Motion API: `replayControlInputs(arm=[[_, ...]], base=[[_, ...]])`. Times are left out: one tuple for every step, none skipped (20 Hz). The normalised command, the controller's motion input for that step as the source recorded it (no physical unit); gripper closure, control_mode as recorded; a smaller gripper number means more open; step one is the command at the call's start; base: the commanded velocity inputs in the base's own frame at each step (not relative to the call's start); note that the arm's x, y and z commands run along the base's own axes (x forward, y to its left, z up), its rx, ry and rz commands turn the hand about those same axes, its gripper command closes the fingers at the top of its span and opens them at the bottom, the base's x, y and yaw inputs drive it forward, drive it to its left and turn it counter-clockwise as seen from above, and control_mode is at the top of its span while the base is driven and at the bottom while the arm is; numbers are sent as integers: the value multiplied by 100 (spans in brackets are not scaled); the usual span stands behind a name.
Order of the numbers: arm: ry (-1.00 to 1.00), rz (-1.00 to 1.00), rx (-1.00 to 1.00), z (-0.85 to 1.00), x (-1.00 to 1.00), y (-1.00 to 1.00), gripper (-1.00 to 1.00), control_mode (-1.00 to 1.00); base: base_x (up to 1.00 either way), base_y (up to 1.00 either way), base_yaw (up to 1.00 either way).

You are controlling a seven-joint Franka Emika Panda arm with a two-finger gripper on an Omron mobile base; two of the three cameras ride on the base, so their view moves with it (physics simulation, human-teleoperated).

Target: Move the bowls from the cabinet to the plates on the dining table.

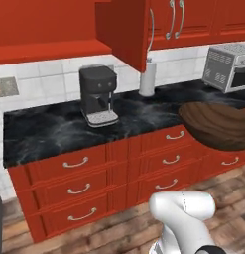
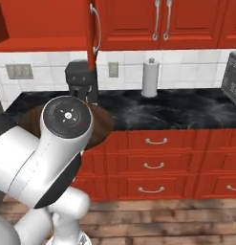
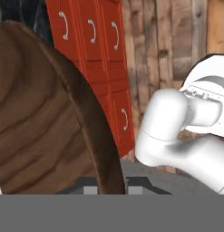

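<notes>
Jaws clamp the rim of the brown wooden bowl (image 3: 36,113), which fills the nine o'clock side of the hand view and hangs at three o'clock in the left base view, above the red drawers (image 1: 94,183), beside the black counter (image 1: 59,129).

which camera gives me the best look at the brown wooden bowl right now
The hand view: the wooden bowl sits close up there, its grain and dark rim plain, with the claw shut on its rim at the bottom edge. The left base view shows it from the side, cut by the right edge. In the right base view the arm hides most of it.
</notes>
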Motion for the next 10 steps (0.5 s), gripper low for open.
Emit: replayControlInputs(arm=[[0, 0, 0, 0, 0, 0, 100, 100], [0, 0, 0, 0, 0, 0, 100, 100], [0, 0, 0, 0, 0, 0, 100, 100], [0, 0, 0, 0, 0, 0, 100, 100], [0, 0, 0, 0, 0, 0, 100, 100], [0, 0, 0, 0, 0, 0, 100, 100], [0, 0, 0, 0, 0, 0, 100, 100], [0, 0, 0, 0, 0, 0, 100, 100], [0, 0, 0, 0, 0, 0, 100, 100], [0, 0, 0, 0, 0, 0, 100, 100]], base=[[0, -56, -73], [0, -54, -73], [0, -53, -73], [0, -51, -72], [0, -49, -71], [0, -47, -71], [0, -46, -71], [0, -44, -70], [0, -43, -69], [0, -44, -69]])
